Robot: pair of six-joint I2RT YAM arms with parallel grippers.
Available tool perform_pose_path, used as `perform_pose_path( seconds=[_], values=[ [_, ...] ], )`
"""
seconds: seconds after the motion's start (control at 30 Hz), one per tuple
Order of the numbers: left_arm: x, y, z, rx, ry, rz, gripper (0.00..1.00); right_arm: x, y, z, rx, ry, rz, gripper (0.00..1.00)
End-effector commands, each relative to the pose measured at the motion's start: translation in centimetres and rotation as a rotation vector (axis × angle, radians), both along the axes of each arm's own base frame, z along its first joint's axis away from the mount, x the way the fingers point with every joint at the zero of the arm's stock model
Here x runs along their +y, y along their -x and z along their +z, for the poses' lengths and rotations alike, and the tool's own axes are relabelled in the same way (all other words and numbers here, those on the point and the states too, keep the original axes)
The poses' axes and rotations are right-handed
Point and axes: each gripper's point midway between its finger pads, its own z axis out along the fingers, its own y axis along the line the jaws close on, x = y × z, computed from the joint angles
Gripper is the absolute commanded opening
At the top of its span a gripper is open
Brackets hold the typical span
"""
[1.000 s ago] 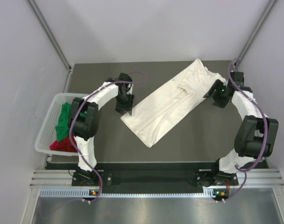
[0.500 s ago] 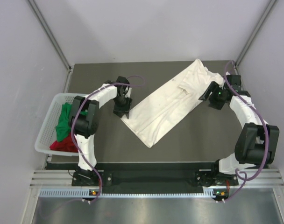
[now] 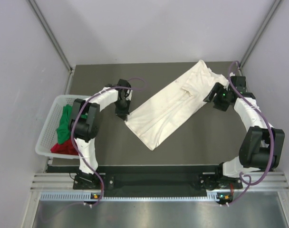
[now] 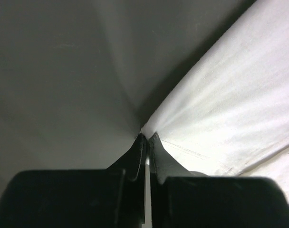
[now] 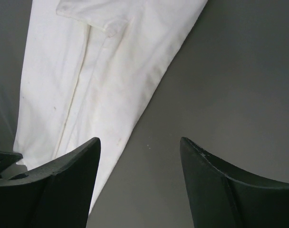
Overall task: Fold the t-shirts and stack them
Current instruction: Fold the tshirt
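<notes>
The left arm arcs up from its base and bends inward, wrist tipped down at the near-left corner of the cream tee (image 3: 170, 107). The left gripper (image 4: 147, 137) has its fingers pressed together, pinching the cloth's edge at their tips. The tee lies as a long strip slanting across the table (image 3: 201, 142), from near the middle to the far right. The right arm bows outward, its wrist turned in over the tee's far end. The right gripper (image 5: 139, 147) hangs with fingers wide apart, holding nothing, above the tee's edge. A green tee (image 3: 64, 121) and a red tee (image 3: 63, 148) sit in the basket (image 3: 48, 124) at left.
</notes>
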Motion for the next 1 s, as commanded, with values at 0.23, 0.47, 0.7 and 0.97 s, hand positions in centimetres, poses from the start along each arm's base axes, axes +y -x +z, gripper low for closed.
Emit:
perform_pose_path(
  seconds=[0.23, 0.47, 0.7, 0.97],
  values=[
    [4.9, 7.6, -1.0, 0.126, -0.181, 0.123, 0.00, -1.5, -2.9, 1.1, -0.075, 0.084, -0.025, 0.68],
    [6.7, 10.7, 0.4, 0.097, -0.229, 0.205, 0.00, -3.3, -6.9, -0.3, -0.103, 0.117, -0.128, 0.68],
    [7.1, 11.3, 1.6, 0.056, -0.256, 0.287, 0.17, -3.1, -11.5, -0.7, -0.184, 0.030, -0.168, 0.66],
    [8.3, 9.5, 3.6, -0.038, -0.314, 0.328, 0.47, -4.2, -14.5, -3.0, -0.177, -0.068, -0.230, 0.63]
  ],
)
